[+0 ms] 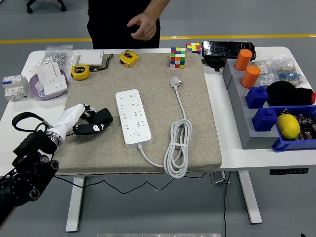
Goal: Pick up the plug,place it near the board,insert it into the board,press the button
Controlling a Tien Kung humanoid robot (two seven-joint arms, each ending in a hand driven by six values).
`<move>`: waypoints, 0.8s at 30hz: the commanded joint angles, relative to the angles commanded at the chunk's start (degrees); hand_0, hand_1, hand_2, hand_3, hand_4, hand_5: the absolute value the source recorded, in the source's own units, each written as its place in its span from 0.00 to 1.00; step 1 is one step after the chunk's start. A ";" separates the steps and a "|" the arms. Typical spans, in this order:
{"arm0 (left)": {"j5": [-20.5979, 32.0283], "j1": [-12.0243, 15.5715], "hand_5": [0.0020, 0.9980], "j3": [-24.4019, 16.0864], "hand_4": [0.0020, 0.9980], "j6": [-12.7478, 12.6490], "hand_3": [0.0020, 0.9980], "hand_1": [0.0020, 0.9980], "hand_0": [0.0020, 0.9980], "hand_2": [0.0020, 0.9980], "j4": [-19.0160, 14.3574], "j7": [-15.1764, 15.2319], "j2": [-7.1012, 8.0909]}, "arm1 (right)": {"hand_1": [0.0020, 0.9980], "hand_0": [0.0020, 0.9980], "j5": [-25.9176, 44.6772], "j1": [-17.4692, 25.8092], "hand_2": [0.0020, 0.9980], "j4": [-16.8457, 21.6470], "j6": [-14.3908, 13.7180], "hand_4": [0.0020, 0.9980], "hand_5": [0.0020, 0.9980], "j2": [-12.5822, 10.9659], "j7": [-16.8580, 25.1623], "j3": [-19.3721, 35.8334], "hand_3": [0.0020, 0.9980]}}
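A white power strip lies lengthwise on the beige mat, its own cable looping at the lower right into a coil. The white plug rests on the mat to the strip's upper right, prongs pointing away from me. My left hand, white forearm and black fingers, hovers low over the mat's left edge, a short gap left of the strip, fingers relaxed and holding nothing. A person stands at the far side with a hand lifted off the table.
Two yellow tape measures, wall switches in a purple bowl and a breaker sit at the back left. Two puzzle cubes stand at the mat's far edge. Blue bins, orange cylinders and a lemon fill the right.
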State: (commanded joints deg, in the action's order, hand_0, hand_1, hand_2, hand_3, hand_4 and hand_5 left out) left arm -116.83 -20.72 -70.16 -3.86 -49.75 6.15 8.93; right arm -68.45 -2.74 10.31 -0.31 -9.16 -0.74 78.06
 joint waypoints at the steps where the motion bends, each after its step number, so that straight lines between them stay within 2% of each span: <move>1: 0.13 0.03 0.66 -0.05 1.00 0.19 0.75 0.90 0.81 0.82 -0.04 0.01 0.00 | 0.79 0.86 -0.01 0.03 0.77 0.00 0.00 1.00 1.00 0.00 -0.01 0.01 0.82; 3: 0.47 0.07 0.66 -0.26 1.00 0.75 0.75 0.90 0.81 0.82 -0.17 0.06 0.01 | 0.79 0.86 -0.07 0.08 0.77 0.00 0.04 1.00 1.00 0.00 -0.03 0.00 0.82; 4: 0.67 0.09 0.79 -0.38 1.00 1.04 0.89 1.00 0.94 0.95 -0.27 0.11 0.02 | 0.79 0.86 -0.12 0.08 0.77 0.00 0.03 1.00 1.00 0.02 -0.05 0.07 0.82; 9: 2.39 0.34 0.79 -0.88 1.00 2.79 0.89 1.00 0.94 0.95 -1.11 0.53 0.17 | 0.79 0.86 -0.05 0.05 0.77 0.00 0.06 1.00 1.00 0.01 -0.02 0.01 0.82; 10: 3.12 0.46 1.00 -1.03 1.00 3.16 1.00 1.00 1.00 1.00 -1.43 0.73 0.20 | 0.79 0.86 0.01 0.06 0.77 0.00 0.06 1.00 1.00 -0.01 -0.01 -0.07 0.82; 14: 7.81 1.65 1.00 -3.01 1.00 3.82 1.00 1.00 1.00 1.00 -4.00 1.61 -0.18 | 0.79 0.86 -0.03 0.10 0.77 0.00 0.05 1.00 1.00 0.02 -0.04 -0.07 0.82; 19: 16.96 3.87 1.00 -6.15 1.00 4.17 1.00 1.00 1.00 1.00 -7.68 1.61 -1.58 | 0.79 0.86 -0.03 0.17 0.77 0.00 0.03 1.00 1.00 0.11 -0.05 -0.03 0.82; 24: 29.25 7.13 1.00 -10.28 1.00 4.33 0.97 1.00 1.00 1.00 -13.52 0.91 -4.29 | 0.79 0.86 -0.02 0.23 0.77 0.00 0.00 1.00 1.00 0.32 -0.08 0.10 0.82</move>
State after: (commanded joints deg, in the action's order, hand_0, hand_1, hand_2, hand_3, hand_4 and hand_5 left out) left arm -87.57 -13.59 -80.45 0.47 -63.26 7.05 4.64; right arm -68.47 -2.52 10.31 -0.30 -8.84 -0.82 78.17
